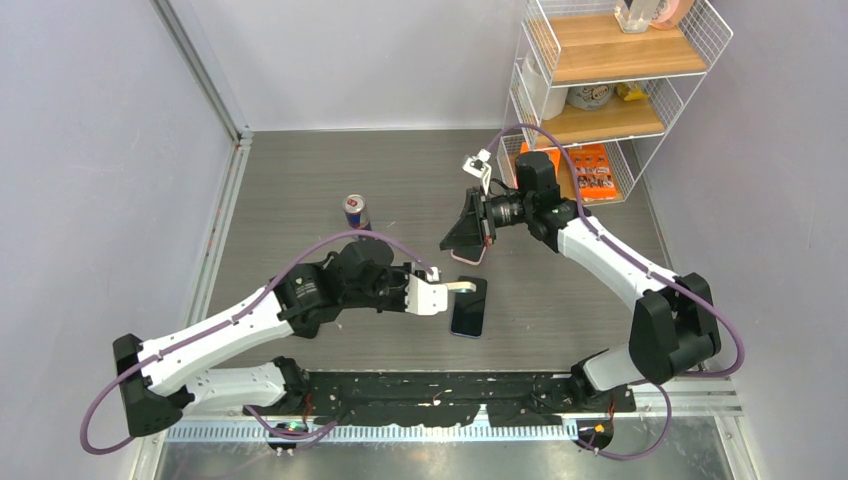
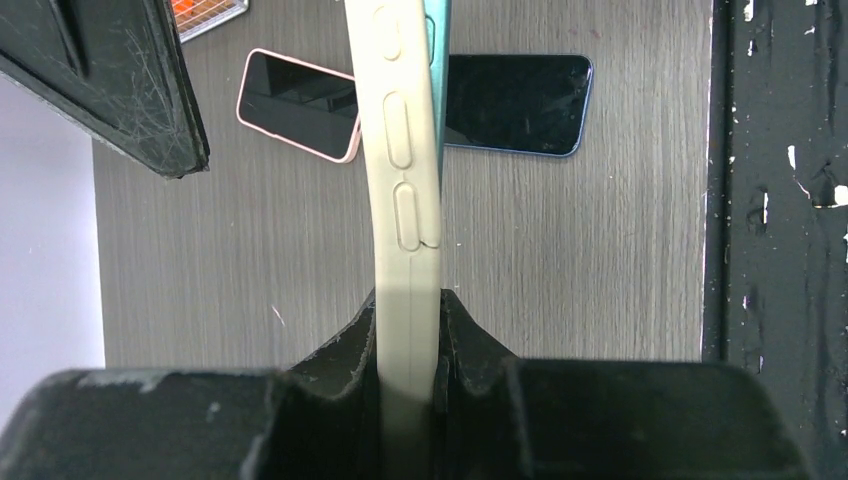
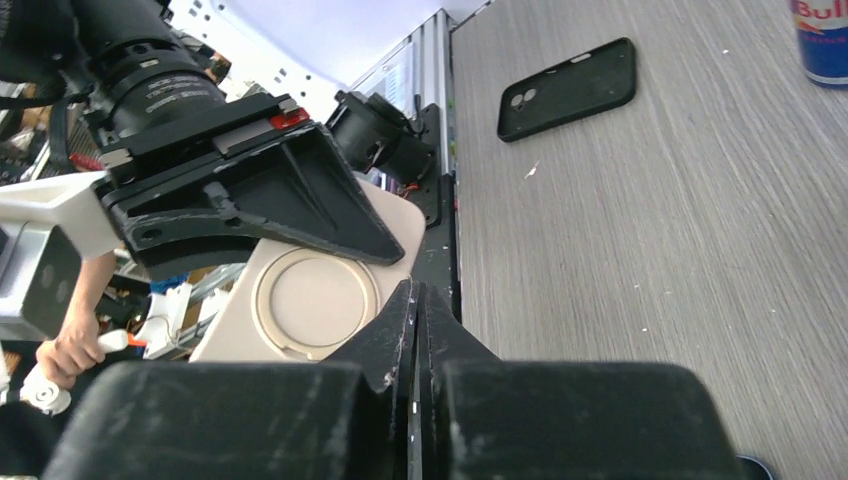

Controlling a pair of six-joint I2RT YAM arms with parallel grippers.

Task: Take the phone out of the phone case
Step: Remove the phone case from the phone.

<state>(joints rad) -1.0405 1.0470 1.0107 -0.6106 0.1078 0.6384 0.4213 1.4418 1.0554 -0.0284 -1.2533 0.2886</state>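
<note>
My left gripper (image 2: 410, 295) is shut on a beige phone case (image 2: 405, 180), held edge-on above the table (image 2: 250, 260). From above the case (image 1: 464, 288) hangs over a bare blue-edged phone (image 1: 468, 312). That phone (image 2: 520, 103) lies screen up on the table. A teal strip shows by the case's far end; I cannot tell what it is. My right gripper (image 3: 415, 290) is shut with nothing between its fingers. It hovers (image 1: 455, 240) just beyond the case, whose ringed back (image 3: 310, 300) faces it, with the left gripper (image 3: 250, 190) above.
A pink-cased phone (image 2: 300, 103) lies under the right gripper (image 2: 100, 80). An empty black case (image 3: 567, 88) rests further left, and a Red Bull can (image 1: 356, 211) stands behind the left arm. A wire shelf (image 1: 610, 90) fills the back right corner.
</note>
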